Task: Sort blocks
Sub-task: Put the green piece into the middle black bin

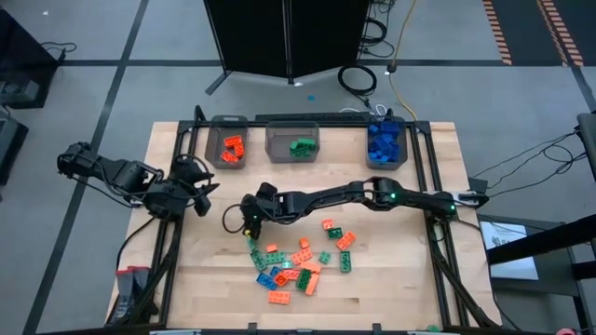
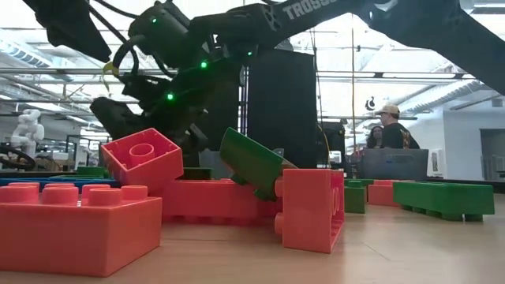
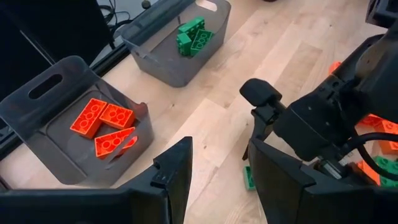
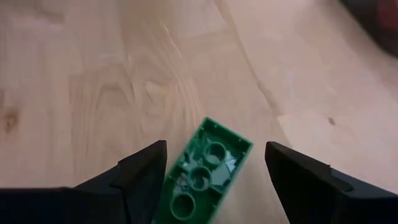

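A loose pile of orange, green and blue blocks lies on the table's near middle. My right gripper reaches to the pile's far left corner, slanting down, open. In the right wrist view a green block lies flat on the wood between the open fingers of my right gripper. One finger stands close beside the block's long side, the other apart from it. My left gripper hangs open over the table's left side, with nothing between its fingers.
Three grey bins stand along the far edge: the left bin holds orange blocks, the middle bin green ones, the right bin blue ones. Bare wood lies between the bins and the pile. A person stands in the room behind the table.
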